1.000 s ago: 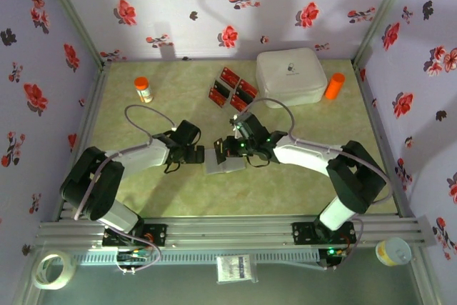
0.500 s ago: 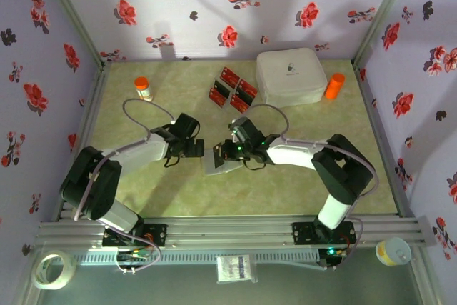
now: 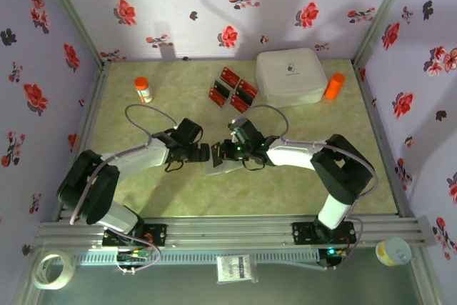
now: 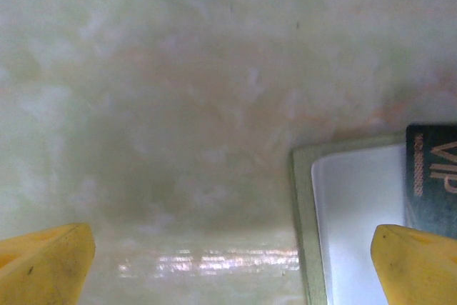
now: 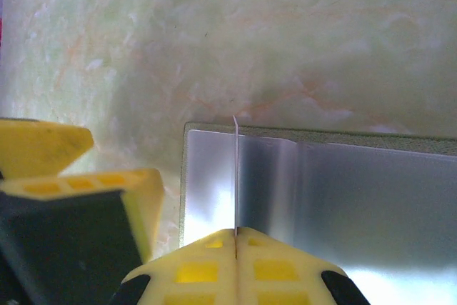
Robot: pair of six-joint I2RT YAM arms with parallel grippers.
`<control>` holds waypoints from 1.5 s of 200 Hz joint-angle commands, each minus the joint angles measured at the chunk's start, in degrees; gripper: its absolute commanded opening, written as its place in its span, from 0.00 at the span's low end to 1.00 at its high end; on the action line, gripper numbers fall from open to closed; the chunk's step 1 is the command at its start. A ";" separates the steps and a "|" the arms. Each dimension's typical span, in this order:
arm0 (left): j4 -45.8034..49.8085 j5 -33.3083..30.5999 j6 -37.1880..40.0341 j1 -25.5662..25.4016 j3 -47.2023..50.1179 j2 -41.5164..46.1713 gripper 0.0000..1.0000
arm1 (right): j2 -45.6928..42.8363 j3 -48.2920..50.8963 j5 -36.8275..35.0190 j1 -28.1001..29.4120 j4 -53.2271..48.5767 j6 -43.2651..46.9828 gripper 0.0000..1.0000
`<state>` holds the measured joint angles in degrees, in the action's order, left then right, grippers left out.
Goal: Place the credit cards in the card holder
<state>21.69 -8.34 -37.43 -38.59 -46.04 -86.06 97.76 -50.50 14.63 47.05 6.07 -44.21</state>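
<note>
Olive-edged and shiny grey inside, the holder (image 3: 223, 164) lies open mid-table between both grippers. The right gripper (image 5: 235, 237) pinches a thin dark VIP card (image 5: 235, 176) edge-on over it; the left gripper (image 4: 232, 258) is spread wide at its corner. Red cards (image 3: 232, 89) sit further back, beside the white box (image 3: 289, 76).

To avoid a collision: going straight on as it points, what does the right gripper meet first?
Likely the grey inside of the open card holder. The right gripper is shut on a credit card held edge-on, so the card's edge would touch first. Depth unclear.
</note>
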 commanded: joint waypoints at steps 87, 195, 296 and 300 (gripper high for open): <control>1.71 -4.73 -3.18 -3.18 0.65 -5.58 1.00 | -3.07 1.71 -1.51 -0.08 -0.35 -0.85 0.00; 3.60 -6.52 -3.81 -4.14 0.34 -5.63 1.00 | -8.68 11.71 -3.64 -3.32 10.72 -4.31 0.00; 4.78 -6.56 -4.47 -4.74 -0.16 -2.76 1.00 | -6.85 15.96 -2.27 -3.84 21.04 -9.05 0.00; 4.91 -6.57 -4.49 -4.75 -0.15 -2.55 1.00 | -6.72 15.97 -2.06 -3.81 21.28 -9.13 0.00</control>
<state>22.46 -13.41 -40.64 -42.61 -45.98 -90.00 90.43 -35.14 12.47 43.75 23.70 -51.68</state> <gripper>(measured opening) 0.997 0.062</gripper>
